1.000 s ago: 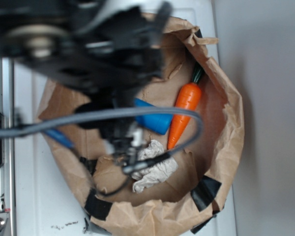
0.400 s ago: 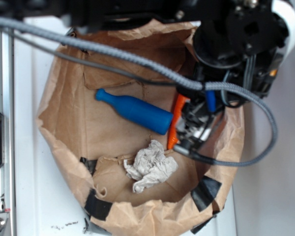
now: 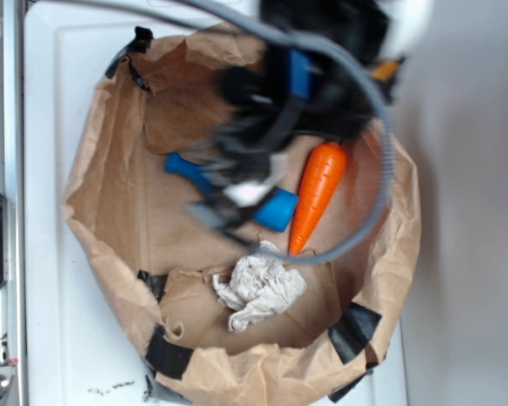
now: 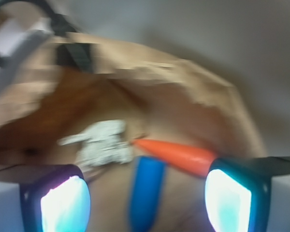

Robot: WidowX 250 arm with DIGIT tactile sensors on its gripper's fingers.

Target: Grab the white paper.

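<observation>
The white paper (image 3: 260,290) is a crumpled off-white lump on the floor of the brown paper bag (image 3: 110,194), near its front. In the wrist view the white paper (image 4: 102,142) lies ahead and left of centre, beyond my fingers. My gripper (image 3: 237,199) is motion-blurred above the blue bottle, up and left of the paper and clear of it. My gripper (image 4: 146,200) is open, its two pads wide apart with nothing between them; the blue bottle (image 4: 146,191) lies below the gap.
An orange carrot (image 3: 316,194) lies right of the blue bottle (image 3: 271,207), its tip close to the paper. Black tape patches (image 3: 354,330) mark the bag's rim. The bag's walls rise all round. A grey cable (image 3: 372,110) loops over the carrot.
My arm has swung from the bag's right side toward the left and up, now over the blue bottle. The carrot is uncovered again. The paper has not moved.
</observation>
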